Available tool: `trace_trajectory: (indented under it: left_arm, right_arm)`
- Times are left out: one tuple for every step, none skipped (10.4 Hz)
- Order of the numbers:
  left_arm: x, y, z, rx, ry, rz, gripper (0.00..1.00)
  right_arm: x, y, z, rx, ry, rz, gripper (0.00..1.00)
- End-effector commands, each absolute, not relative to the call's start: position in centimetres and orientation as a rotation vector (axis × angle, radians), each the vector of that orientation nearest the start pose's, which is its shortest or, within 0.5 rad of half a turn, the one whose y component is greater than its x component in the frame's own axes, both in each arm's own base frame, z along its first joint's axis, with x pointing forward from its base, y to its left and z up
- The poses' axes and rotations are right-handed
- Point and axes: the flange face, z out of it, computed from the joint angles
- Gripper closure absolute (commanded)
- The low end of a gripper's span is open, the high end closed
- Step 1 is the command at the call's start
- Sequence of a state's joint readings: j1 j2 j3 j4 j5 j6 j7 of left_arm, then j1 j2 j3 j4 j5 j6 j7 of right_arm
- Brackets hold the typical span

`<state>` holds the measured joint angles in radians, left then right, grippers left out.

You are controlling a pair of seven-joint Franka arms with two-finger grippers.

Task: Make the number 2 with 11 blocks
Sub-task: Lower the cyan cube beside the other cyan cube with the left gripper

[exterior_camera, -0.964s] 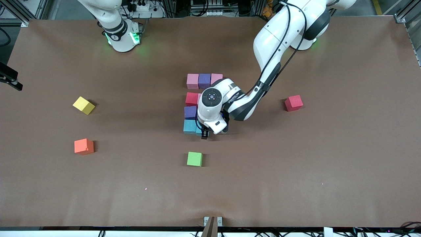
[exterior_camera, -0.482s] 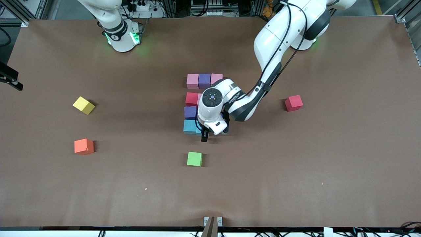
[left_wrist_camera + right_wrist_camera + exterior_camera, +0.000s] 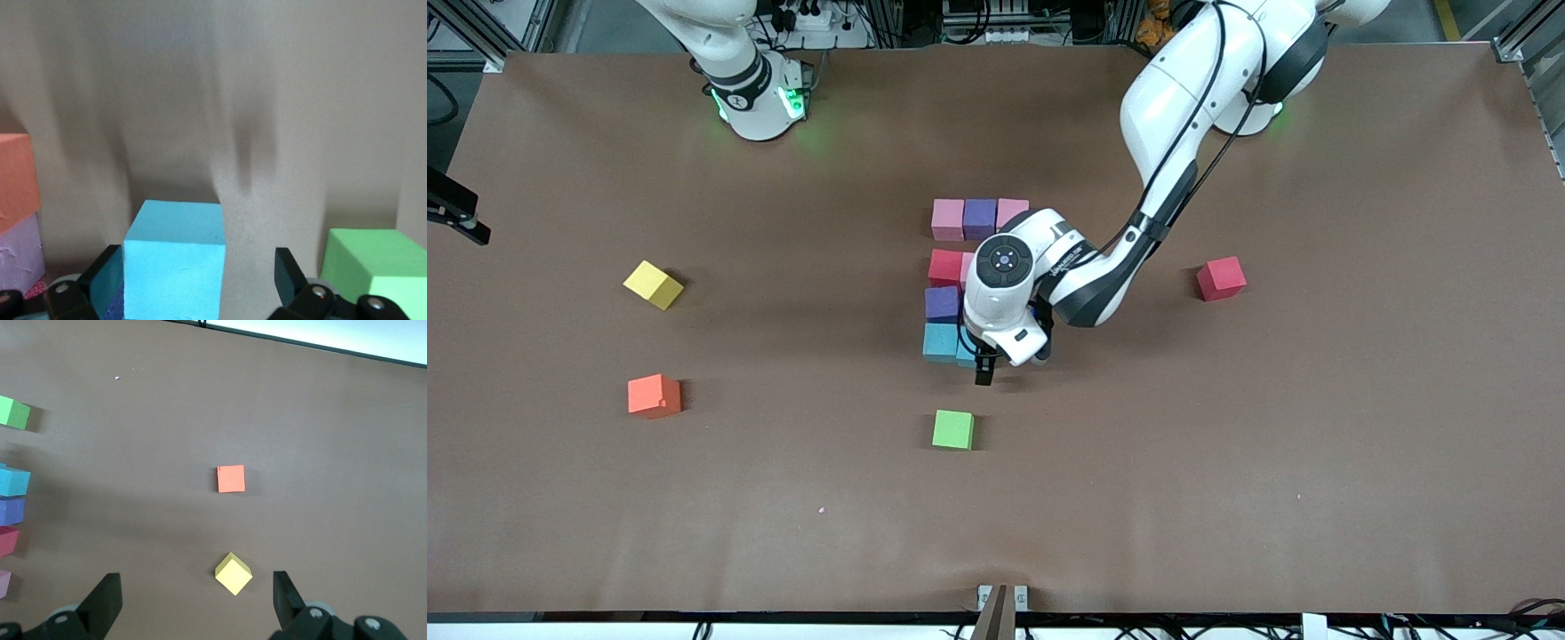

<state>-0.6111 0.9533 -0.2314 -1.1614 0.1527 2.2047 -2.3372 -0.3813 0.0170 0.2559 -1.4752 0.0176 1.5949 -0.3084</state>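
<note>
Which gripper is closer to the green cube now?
Left. The left gripper is over the light blue block, beside the green cube. The right gripper waits over the yellow block, toward the right arm's end.

White arms (image 3: 1183, 98) — black joints, cables, claws

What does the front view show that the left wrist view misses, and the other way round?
Only the front view shows the yellow block, the orange block, the loose red block and the pink-purple-pink row. Only the left wrist view shows the left gripper with its fingers open, astride a light blue block. Both show the green cube.
</note>
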Motion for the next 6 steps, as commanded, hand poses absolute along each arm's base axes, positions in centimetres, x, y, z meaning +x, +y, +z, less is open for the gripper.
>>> trace_trajectory:
  left_arm:
    - [56.3,-52.4,24.2,-2.299,-2.235,0.105,0.00]
    - [57.0,-51.4,24.6,-2.279,-2.235,0.096,0.00]
    - [57.6,-50.4,24.9,-2.266,-2.225,0.081,0.00]
    - [57.6,-49.9,25.1,-2.288,-2.180,0.082,0.00]
    - [58.2,-48.4,24.7,-2.273,-2.155,0.079,0.00]
    - [58.9,-46.6,24.7,-2.251,-2.143,0.075,0.00]
  right_arm:
    - [55.8,-6.9,66.9,-3.106,-0.308,-0.181,0.00]
    - [55.8,-6.7,66.9,-3.106,-0.312,-0.183,0.00]
    - [55.9,-6.7,66.9,-3.106,-0.312,-0.186,0.00]
    - [55.9,-6.6,66.8,-3.105,-0.314,-0.183,0.00]
    - [55.9,-6.6,66.8,-3.106,-0.317,-0.183,0.00]
    - [55.9,-6.6,66.8,-3.105,-0.314,-0.183,0.00]
